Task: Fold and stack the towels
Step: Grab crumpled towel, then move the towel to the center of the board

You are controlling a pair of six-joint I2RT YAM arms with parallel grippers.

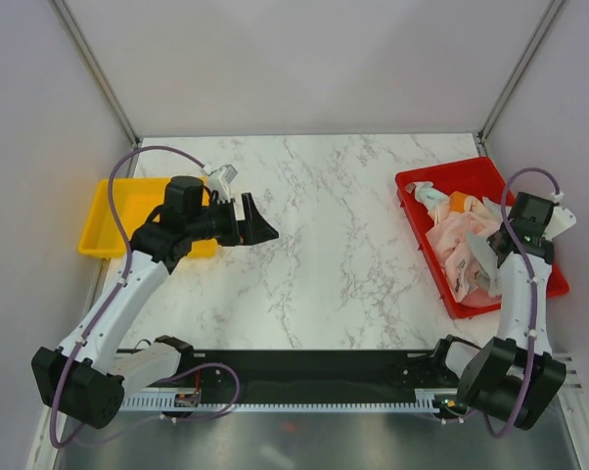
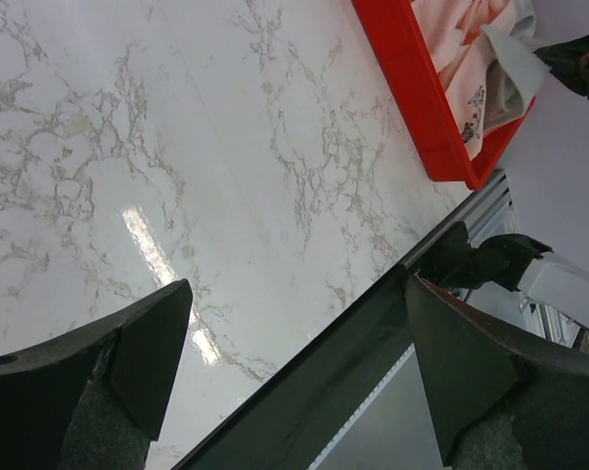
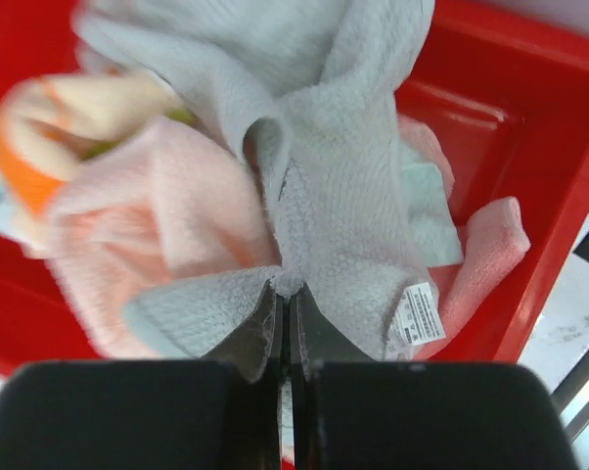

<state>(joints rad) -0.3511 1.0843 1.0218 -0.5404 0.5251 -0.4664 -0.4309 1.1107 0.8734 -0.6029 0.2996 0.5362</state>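
The job is at its very start, by my reading: no towel in any view is folded or stacked, and none lies out on the counter (image 1: pixel 343 235). All the towels sit in a loose heap in the red tray (image 3: pixel 529 117) at the right side of the counter. The right tool (image 3: pixel 287 294) is down in that heap with its jaws pinched fully together on a bunched fold of the grey-white towel (image 3: pixel 343 196), whose care label (image 3: pixel 420 315) hangs just beside the grip. Under and around it lie a pale pink towel (image 3: pixel 167 196), an orange one (image 3: pixel 21 166), blurred at the left edge, and a mint green corner (image 3: pixel 427 211). So the first pick looks to be in hand; lifting it out, spreading, folding and stacking all remain, for this towel and for every other.

The left tool (image 2: pixel 294 289) hovers over the left part of the counter with its jaws as wide apart as they go, holding nothing. A yellow tray (image 1: pixel 104 220) sits behind it at the left edge, perhaps the place for the stack, though nothing shows that.

The counter is white marble-patterned with grey veins, glossy enough to show a streak of glare. Plain pale walls close in three sides, with metal posts (image 1: pixel 94 69) in the far corners, and a black strip (image 1: pixel 314 367) runs along the near edge between the arm bases
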